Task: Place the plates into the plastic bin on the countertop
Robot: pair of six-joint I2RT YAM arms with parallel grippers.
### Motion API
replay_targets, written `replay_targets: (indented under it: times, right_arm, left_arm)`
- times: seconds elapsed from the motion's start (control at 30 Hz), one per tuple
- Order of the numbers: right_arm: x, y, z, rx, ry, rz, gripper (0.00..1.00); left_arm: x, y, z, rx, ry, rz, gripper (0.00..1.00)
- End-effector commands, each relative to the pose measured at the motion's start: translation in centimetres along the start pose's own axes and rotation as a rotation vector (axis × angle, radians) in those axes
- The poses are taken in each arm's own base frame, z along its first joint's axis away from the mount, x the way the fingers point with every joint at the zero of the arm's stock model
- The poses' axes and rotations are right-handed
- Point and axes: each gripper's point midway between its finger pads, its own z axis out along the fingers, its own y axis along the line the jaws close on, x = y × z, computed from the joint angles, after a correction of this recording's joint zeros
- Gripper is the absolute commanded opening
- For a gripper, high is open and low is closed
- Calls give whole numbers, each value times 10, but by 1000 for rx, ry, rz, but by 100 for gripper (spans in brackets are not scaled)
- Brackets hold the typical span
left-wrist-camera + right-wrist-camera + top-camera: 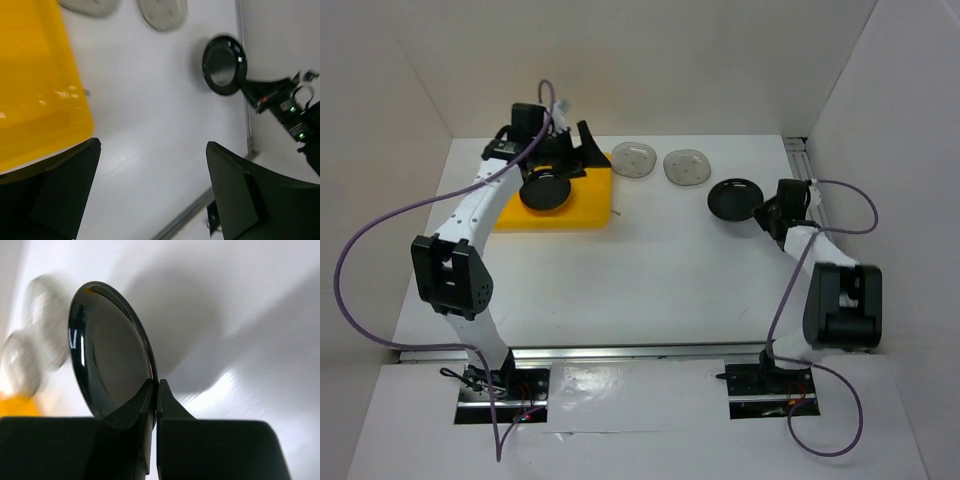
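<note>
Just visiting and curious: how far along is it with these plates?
One black plate looks already in the yellow bin, under the open left pincer. The right pincer pinches a second black plate by its rim. Two grey plates lie on the countertop, still to go.

Left arm [480,205] over the plastic bin [582,208]

White arms with blocky black joints, left arm [470,215] at frame left, right arm [815,255] at frame right, purple cables [360,270] looping off each, black base plates [500,395] at the bottom, left gripper [152,145] with matte black wedge fingers [235,195], green lights [292,107] on the right wrist.
</note>
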Motion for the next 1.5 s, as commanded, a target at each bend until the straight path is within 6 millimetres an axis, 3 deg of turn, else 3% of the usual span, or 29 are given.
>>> replay_targets:
  times: [0.0,0.2,0.33,0.43,0.57,0.7,0.77,0.87,0.93,1.07,1.1,1.23,1.47]
  right_arm:
    - [-5,59,-68,-186,-78,-166,0]
    - [69,132,-132,-572,113,-343,0]
    - [109,156,-149,-697,210,-388,0]
    - [119,168,-159,-754,225,-358,0]
    - [115,180,-170,-793,211,-339,0]
    - [107,192,-179,-805,188,-336,0]
    - [106,192,-180,-804,186,-345,0]
    - [99,184,-172,-736,146,-373,0]
    - [87,174,-164,-645,93,-369,0]
    - [64,166,-172,-609,-25,-349,0]
    - [57,169,-181,-624,-48,-327,0]
    - [54,173,-190,-660,-57,-313,0]
    - [79,181,-191,-728,65,-353,0]
  left_arm:
    - [26,-71,10,270,40,122,100]
    - [68,-91,34,391,171,99,100]
    - [89,-103,48,431,211,116,100]
    - [100,-98,61,392,227,119,98]
    - [116,-90,78,323,258,134,82]
    - [114,-75,89,251,245,132,71]
    - [121,-71,93,231,261,138,53]
    - [120,-71,91,223,254,149,55]
    - [116,-75,86,227,248,152,73]
    - [107,-84,77,239,214,177,88]
    - [108,-82,77,226,217,173,95]
    - [108,-79,77,214,218,178,95]
    - [109,-79,80,218,224,177,90]
